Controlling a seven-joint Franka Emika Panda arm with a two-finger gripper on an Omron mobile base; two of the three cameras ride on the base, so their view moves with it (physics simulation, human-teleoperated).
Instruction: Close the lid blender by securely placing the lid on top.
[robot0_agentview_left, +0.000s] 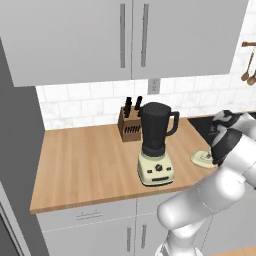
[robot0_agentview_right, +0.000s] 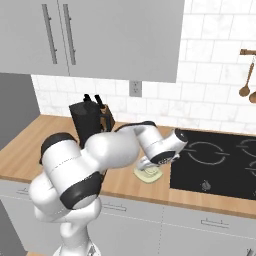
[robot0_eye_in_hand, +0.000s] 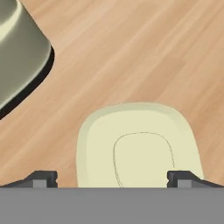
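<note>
My claw (robot0_eye_in_hand: 112, 177) hangs wide over the lid (robot0_eye_in_hand: 138, 146) lying beside the blender (robot0_agentview_left: 156, 150), so I should centre both fingertips astride its raised knob before pinching.

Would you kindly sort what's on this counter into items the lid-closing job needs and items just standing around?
Needed: cream round lid lying on the wooden counter; cream-based blender with dark jar; open tool above the lid.

Standing around: wooden knife block; black cooktop; hanging wooden spoons.
</note>
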